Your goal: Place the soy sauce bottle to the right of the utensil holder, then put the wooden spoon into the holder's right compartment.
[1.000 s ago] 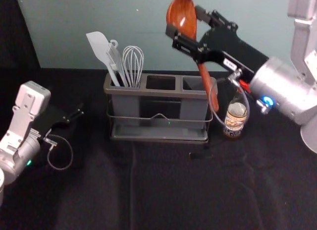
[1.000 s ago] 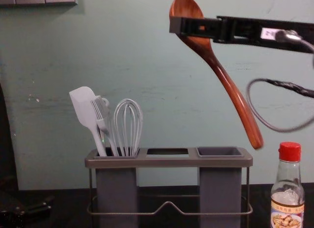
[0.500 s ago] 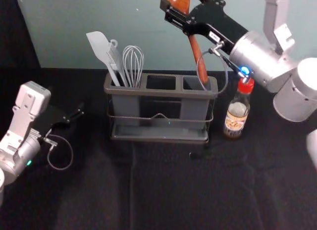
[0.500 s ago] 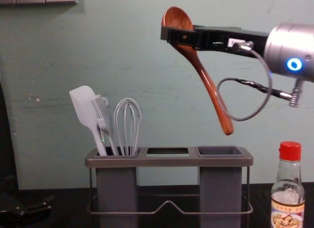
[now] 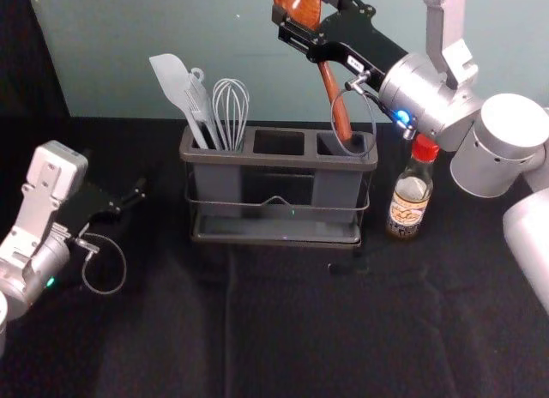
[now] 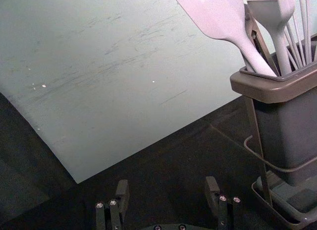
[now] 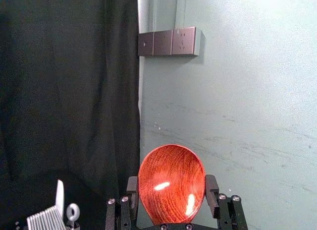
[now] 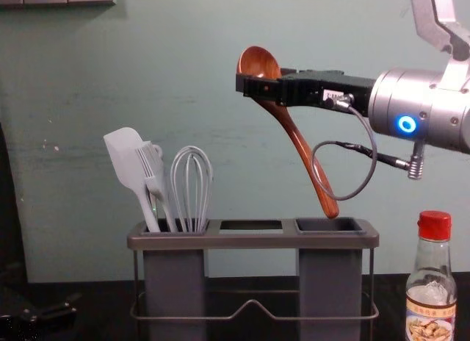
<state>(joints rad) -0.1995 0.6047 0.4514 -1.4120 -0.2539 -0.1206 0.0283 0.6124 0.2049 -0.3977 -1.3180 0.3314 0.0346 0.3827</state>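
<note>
My right gripper (image 5: 302,24) is shut on the bowl of the wooden spoon (image 5: 341,117); in the right wrist view the gripper (image 7: 171,190) clasps the spoon bowl (image 7: 171,183) from both sides. The handle slants down, its tip (image 8: 330,208) just above the right compartment (image 8: 329,225) of the utensil holder (image 8: 252,242). The soy sauce bottle (image 5: 410,192), red-capped, stands upright to the right of the holder. My left gripper (image 5: 135,197) is parked at the left of the table; in the left wrist view the gripper (image 6: 167,190) is open with nothing between its fingers.
A spatula (image 8: 128,161), a brush (image 8: 154,181) and a whisk (image 8: 192,187) stand in the holder's left compartment. A wall (image 8: 66,172) rises behind the table. Black cloth (image 5: 283,329) covers the tabletop before the holder.
My right gripper has moved left and, in the chest view, come down with the spoon, bringing the handle tip over the right compartment. The bottle, holder and left arm have stayed put.
</note>
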